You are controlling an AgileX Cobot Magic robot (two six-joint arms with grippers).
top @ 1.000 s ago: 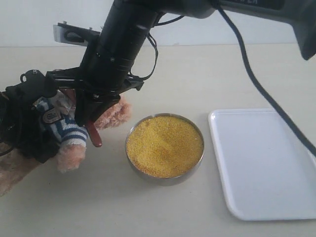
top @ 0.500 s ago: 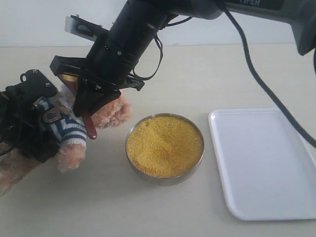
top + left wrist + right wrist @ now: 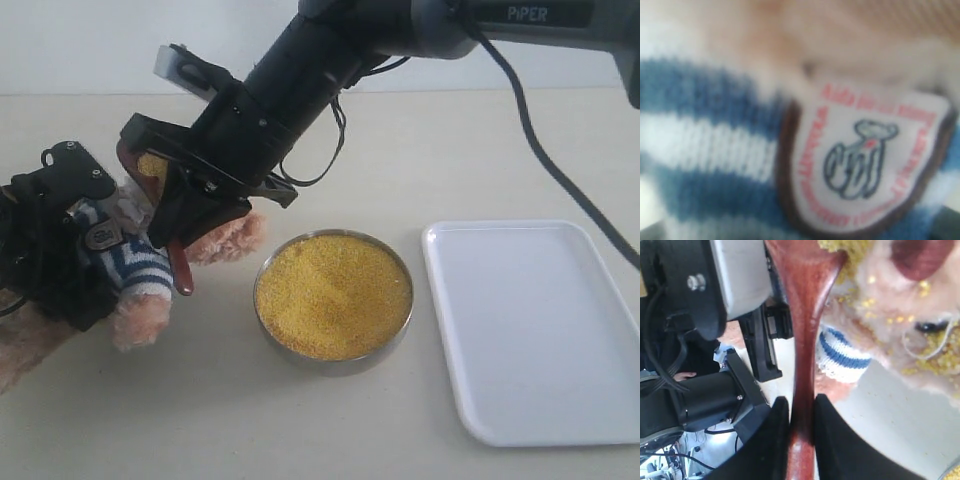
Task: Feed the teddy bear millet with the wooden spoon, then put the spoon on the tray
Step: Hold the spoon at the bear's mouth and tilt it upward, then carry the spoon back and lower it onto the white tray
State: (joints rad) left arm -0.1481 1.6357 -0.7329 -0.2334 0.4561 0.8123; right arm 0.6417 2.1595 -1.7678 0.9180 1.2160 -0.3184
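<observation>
The teddy bear (image 3: 140,265), in its striped shirt, is held at the far left by my left gripper (image 3: 70,240), whose black fingers close round its body. The bear's shirt and badge (image 3: 865,155) fill the left wrist view, and no fingers show there. My right gripper (image 3: 188,222) reaches across from the right and is shut on the wooden spoon (image 3: 181,262). Its pads pinch the handle (image 3: 801,410). The spoon's bowl (image 3: 150,165) holds millet up by the bear's face (image 3: 890,305), where loose grains stick to the fur. The metal bowl of millet (image 3: 333,293) stands mid-table.
The white tray (image 3: 540,330) lies on the table to the right of the bowl, with nothing on it. The right arm (image 3: 330,60) slants over the table's back left. The left arm's black body (image 3: 700,400) is close beside the spoon handle.
The right arm has tilted a little, keeping the spoon's millet-filled bowl up by the bear's face. The left gripper, bear, metal bowl and tray have not moved.
</observation>
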